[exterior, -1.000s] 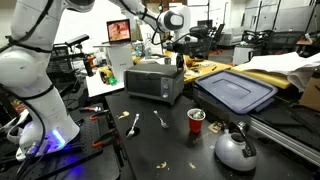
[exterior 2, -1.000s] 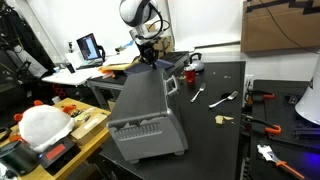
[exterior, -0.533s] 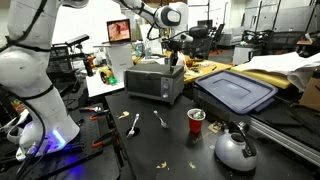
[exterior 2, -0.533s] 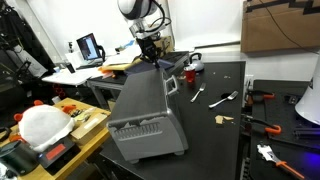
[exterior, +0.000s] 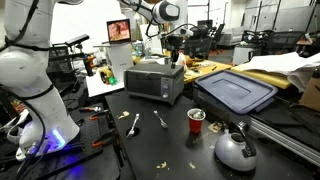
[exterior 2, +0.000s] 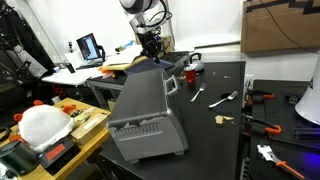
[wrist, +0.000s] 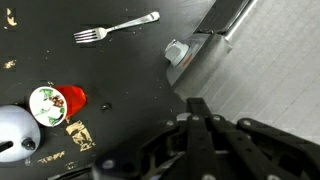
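My gripper [wrist: 198,104] is shut with nothing between its fingers. It hangs a short way above the top of the silver toaster oven [exterior: 153,80], near that oven's far edge [exterior 2: 152,52]. In the wrist view the oven's brushed top [wrist: 265,75] fills the right side, with its door handle [wrist: 228,18] and a knob [wrist: 177,51] beyond the fingertips. On the black table below lie a fork [wrist: 115,28], a red cup [wrist: 55,104] and the grey kettle [wrist: 12,133].
In an exterior view the table in front of the oven holds a spoon [exterior: 134,124], a fork [exterior: 161,120], the red cup [exterior: 196,120] and the kettle [exterior: 235,148]. A blue bin lid [exterior: 236,91] lies beside the oven. Tools [exterior 2: 263,124] lie at the table's edge.
The gripper has risen a little above the toaster oven and stayed shut. Nothing on the table has moved.
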Robot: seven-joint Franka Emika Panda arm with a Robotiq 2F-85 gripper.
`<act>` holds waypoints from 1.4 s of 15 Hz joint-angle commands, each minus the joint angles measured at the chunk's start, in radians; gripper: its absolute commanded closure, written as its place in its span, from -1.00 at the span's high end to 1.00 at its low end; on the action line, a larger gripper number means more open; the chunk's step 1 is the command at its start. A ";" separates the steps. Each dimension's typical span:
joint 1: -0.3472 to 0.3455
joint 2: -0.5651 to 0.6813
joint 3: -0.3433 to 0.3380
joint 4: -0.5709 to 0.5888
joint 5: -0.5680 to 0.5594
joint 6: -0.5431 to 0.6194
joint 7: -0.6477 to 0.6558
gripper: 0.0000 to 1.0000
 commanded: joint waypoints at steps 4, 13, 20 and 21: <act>-0.004 0.015 0.006 -0.025 -0.028 0.165 -0.025 -1.00; -0.004 0.116 -0.014 -0.029 -0.050 0.326 -0.030 -1.00; -0.057 0.079 0.041 -0.021 0.089 0.140 -0.152 -1.00; -0.063 0.078 0.042 -0.015 0.102 0.118 -0.168 -1.00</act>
